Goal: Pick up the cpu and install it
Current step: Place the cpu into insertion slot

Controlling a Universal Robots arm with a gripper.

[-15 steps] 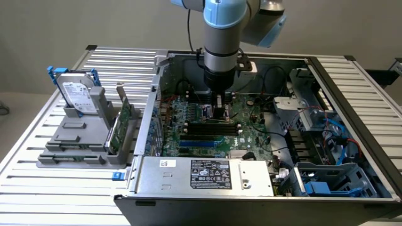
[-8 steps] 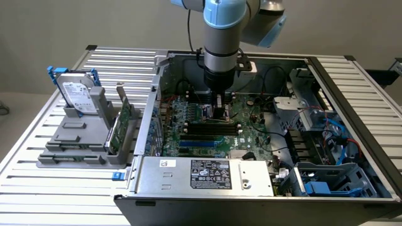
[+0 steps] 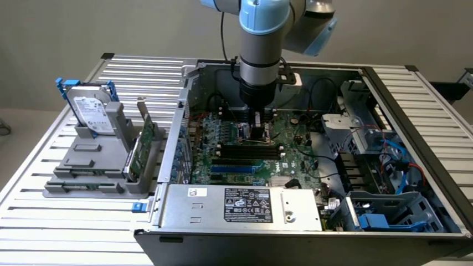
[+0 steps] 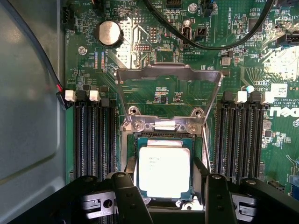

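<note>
End effector (image 4: 168, 181) closed, fingers (image 4: 125, 196) gripping either side of the cpu (image 4: 164, 170), cpu lying flat in the socket (image 4: 163, 134), metal frame (image 4: 168, 74) raised, in exterior view hard drive (image 3: 94, 113) on worktop (image 3: 74, 221) at nine o'clock from computer case (image 3: 384, 83).

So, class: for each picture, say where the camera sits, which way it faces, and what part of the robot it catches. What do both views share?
Exterior view: off the arm, raised, looking down into the open computer case; the arm reaches inside.
Wrist view: on the wrist, facing straight down at the cpu; two dark fingers stand apart, one on either side of it.
Shared: the green motherboard.
</note>
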